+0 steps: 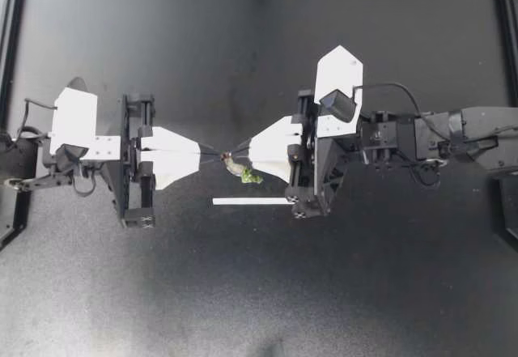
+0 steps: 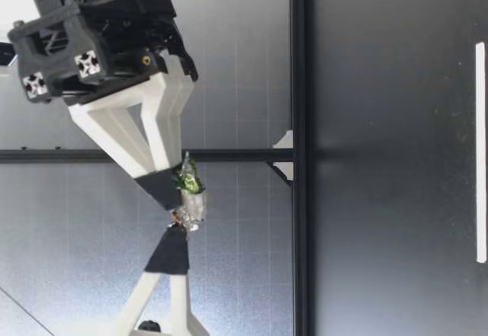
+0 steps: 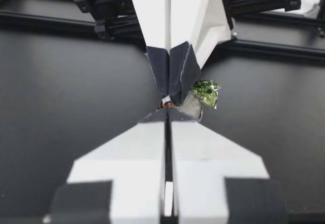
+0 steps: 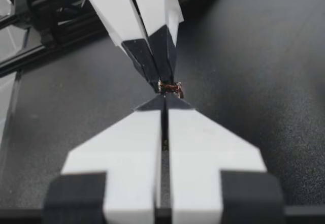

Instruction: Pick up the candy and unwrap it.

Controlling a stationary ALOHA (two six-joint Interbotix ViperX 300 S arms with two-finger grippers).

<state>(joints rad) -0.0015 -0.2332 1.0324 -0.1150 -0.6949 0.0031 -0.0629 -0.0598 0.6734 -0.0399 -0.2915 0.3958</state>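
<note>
Top view: candy (image 1: 236, 166) clamped by left tool (image 1: 215, 155), right tool (image 1: 239, 151).

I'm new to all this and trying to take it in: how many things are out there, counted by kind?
Pincers: 2 (left pincer, right pincer)
Candy: 1, pinched between both
White strip on the table: 1
Total: 4

— Small candy (image 1: 240, 168): silvery foil, crinkled green tail. Where?
— Up off the tabletop (image 1: 162, 292), pinched where the tips of the left hand (image 1: 215, 155) and the right hand (image 1: 235, 154) meet, both clamped on it.
— Pose?
— Slung just under the meeting tips, green tail (image 2: 186, 176) toward the right hand's side, silver part (image 3: 191, 106) beside the left hand's.
— Unwrapped?
— Foil bunched and twisted; reddish-brown speck (image 4: 170, 87) at the pinch. Hard to tell more.
</note>
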